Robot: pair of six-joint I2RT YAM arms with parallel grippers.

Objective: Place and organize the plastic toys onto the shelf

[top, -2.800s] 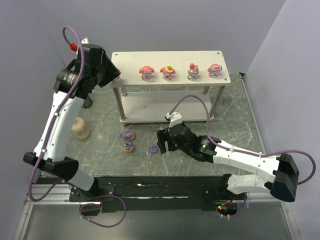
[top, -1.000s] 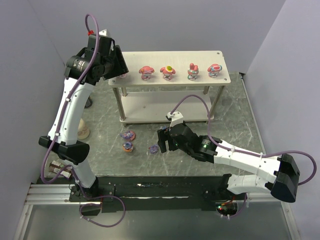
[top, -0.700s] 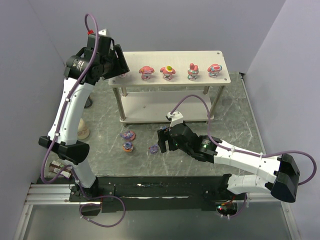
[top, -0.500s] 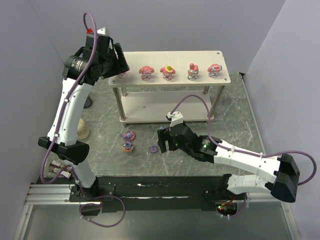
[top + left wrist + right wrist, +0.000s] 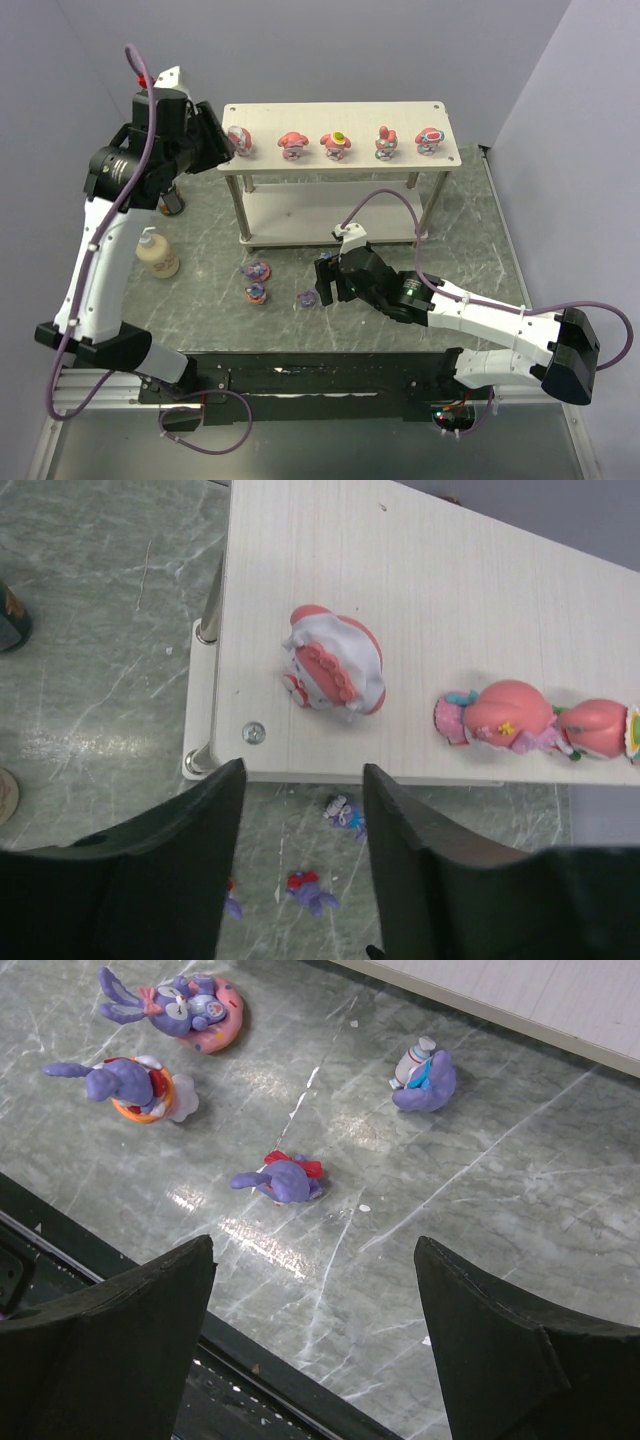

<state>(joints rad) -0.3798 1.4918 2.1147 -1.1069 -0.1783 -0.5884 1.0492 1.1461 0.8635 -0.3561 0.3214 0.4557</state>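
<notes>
- I'm seeing the left arm reaching high, left gripper (image 5: 300, 780) gaping, empty.
- Right arm is lying low, stretched leftward; right gripper (image 5: 312, 1250) gaping, empty.

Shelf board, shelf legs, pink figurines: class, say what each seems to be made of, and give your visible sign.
Shelf board: likely laminated wood, matte; pale, printed-looking grain.
Shelf legs: metal, polished; silvery glints.
Pink figurines: probably moulded plastic, smooth and slightly glossy; solid bright colours.

Beige pump bottle (image 5: 158, 256) near dark can (image 5: 174, 204) on marbled tabletop (image 5: 470, 230)
</notes>
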